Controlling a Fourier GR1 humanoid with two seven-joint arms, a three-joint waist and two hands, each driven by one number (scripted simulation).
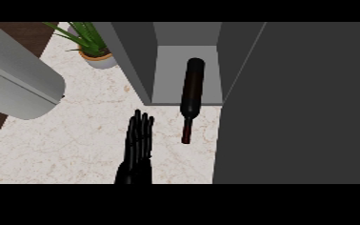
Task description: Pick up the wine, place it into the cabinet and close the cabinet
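One hand [138,145] in view, black, coming up from the lower edge over the pale marbled counter [70,143]. Fingers straight and close together, pointing away toward the cabinet [186,69]; released, grasping nothing. By its place at the view's left of centre, taken as the left hand; no right hand to be seen anywhere.

Wine bottle [190,95] up and to the right of the fingertips, apart from them, not touched. Dark, lying on its side, thick end inside the cabinet's open compartment, narrow reddish neck sticking out over the front edge and pointing back toward the robot. Neck tip roughly level with the fingers, a little to their right.

Cabinet straight ahead of the hand, grey walls around a lighter floor. Big dark grey panel [288,105], apparently the open door, filling the space to the right of the hand and bottle.

Potted plant [91,45] with green leaves ahead and to the left. Large grey rounded thing [25,86], identity unclear, farther left.
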